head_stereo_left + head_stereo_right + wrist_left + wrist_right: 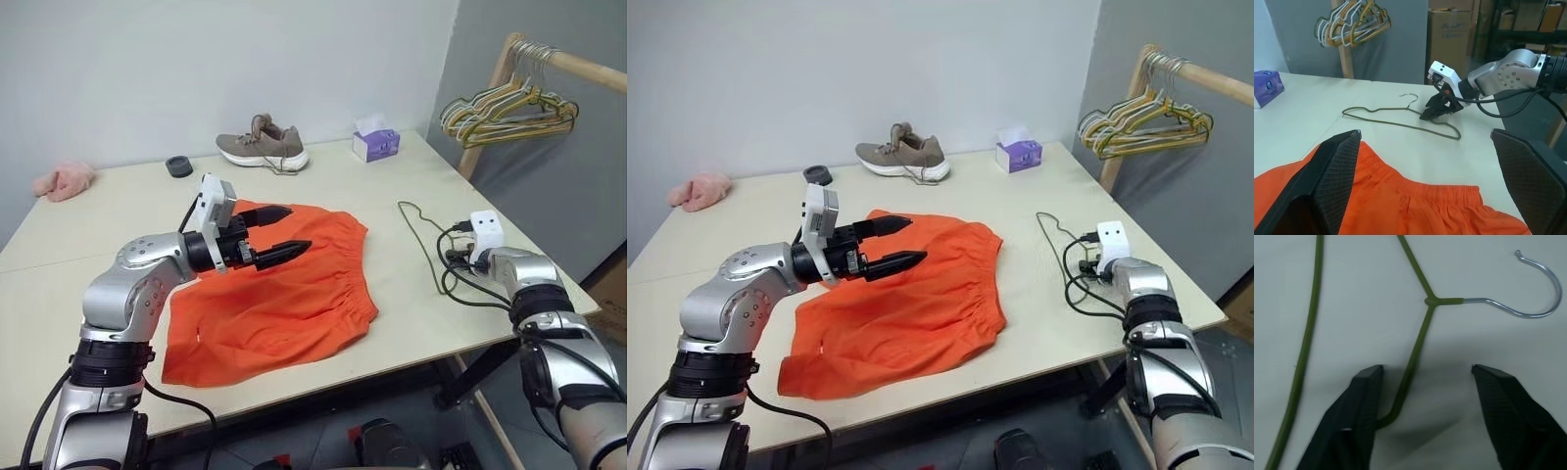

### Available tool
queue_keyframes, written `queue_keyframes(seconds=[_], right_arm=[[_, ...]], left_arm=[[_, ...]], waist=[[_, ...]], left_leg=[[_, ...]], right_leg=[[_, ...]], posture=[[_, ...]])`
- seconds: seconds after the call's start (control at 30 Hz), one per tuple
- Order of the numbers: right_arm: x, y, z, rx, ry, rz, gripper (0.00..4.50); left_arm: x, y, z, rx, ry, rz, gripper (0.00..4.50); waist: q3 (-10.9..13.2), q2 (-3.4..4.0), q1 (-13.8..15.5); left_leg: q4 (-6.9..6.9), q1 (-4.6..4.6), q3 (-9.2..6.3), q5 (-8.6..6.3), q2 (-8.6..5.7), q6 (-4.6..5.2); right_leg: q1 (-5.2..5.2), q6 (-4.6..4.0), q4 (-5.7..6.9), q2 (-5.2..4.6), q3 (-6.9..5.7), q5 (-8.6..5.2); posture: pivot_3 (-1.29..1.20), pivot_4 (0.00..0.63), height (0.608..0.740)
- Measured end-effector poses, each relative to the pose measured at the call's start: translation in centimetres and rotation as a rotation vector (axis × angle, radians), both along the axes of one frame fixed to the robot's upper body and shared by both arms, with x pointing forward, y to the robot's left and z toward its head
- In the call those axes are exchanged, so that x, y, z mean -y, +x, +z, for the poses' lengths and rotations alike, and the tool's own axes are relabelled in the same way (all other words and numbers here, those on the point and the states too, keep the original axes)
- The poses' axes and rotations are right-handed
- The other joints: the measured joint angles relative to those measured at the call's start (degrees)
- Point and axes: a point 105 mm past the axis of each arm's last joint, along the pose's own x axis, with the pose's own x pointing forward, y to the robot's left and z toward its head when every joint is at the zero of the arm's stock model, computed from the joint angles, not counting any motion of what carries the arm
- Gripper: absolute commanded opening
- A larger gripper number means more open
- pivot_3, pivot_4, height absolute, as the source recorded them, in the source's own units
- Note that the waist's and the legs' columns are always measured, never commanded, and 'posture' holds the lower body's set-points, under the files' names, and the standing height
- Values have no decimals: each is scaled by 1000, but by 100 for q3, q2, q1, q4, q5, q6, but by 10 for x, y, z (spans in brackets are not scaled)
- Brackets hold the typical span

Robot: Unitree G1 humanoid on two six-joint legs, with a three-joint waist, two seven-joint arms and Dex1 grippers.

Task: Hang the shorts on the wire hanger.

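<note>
The orange shorts (284,299) lie spread flat on the table's middle, with the gathered waistband toward the right. My left gripper (292,229) hovers level well above them, open and holding nothing. The olive wire hanger (1420,335) lies flat on the table to the right of the shorts, its silver hook (1540,308) bare. My right gripper (1436,111) is tilted down onto it near the table's right edge. In the right wrist view its fingers (1364,401) stand apart, with one sloping arm of the hanger running between them, close against one finger.
At the back of the table are a tan shoe (263,145), a purple tissue box (376,144), a black ring (179,165) and a pink cloth (64,180). A bunch of coloured hangers (509,108) hangs on a wooden rail to the right. The table's right edge (578,294) is close to my right wrist.
</note>
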Motion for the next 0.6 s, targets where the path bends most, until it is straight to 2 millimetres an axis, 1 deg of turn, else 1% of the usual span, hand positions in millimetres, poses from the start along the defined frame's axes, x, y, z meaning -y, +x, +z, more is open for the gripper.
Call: queue_keyframes(seconds=[0.2,0.23,0.3,0.43,0.53,0.6], right_arm=[[-2,-2,-12,-45,25,-28,141],[-2,-1,-13,-41,17,-42,60],[-1,0,-14,-29,-1,-59,60],[1,4,-11,1,-2,-85,60],[1,5,-9,19,-18,-72,60],[0,9,-1,65,-60,-16,60]], left_arm=[[1,1,0,19,3,6,4500],[0,1,-1,18,3,7,4500],[0,1,-2,17,6,9,4500],[-3,3,-6,5,11,29,4500],[-8,6,-9,-10,9,58,4500],[-14,12,-10,-6,14,106,4500]], waist=[[-63,-70,88],[-72,-77,97],[-78,-86,111],[-73,-79,115],[-65,-67,108],[-55,-52,106]], left_leg=[[2,4,-9,2,1,4],[3,5,-10,2,1,4],[5,7,-12,2,0,5],[6,11,-11,6,-4,13],[4,8,-9,6,-4,14],[2,-3,-4,5,-4,15]], right_leg=[[8,4,-2,1,-5,3],[10,4,-3,0,-5,3],[19,8,-10,0,-6,6],[30,17,-26,-3,-4,18],[23,16,-26,-3,-3,18],[7,16,-25,-3,3,18]], posture=[[-270,0,740],[-270,0,740],[-271,0,740],[-273,0,740],[-270,0,740],[-271,0,740]])
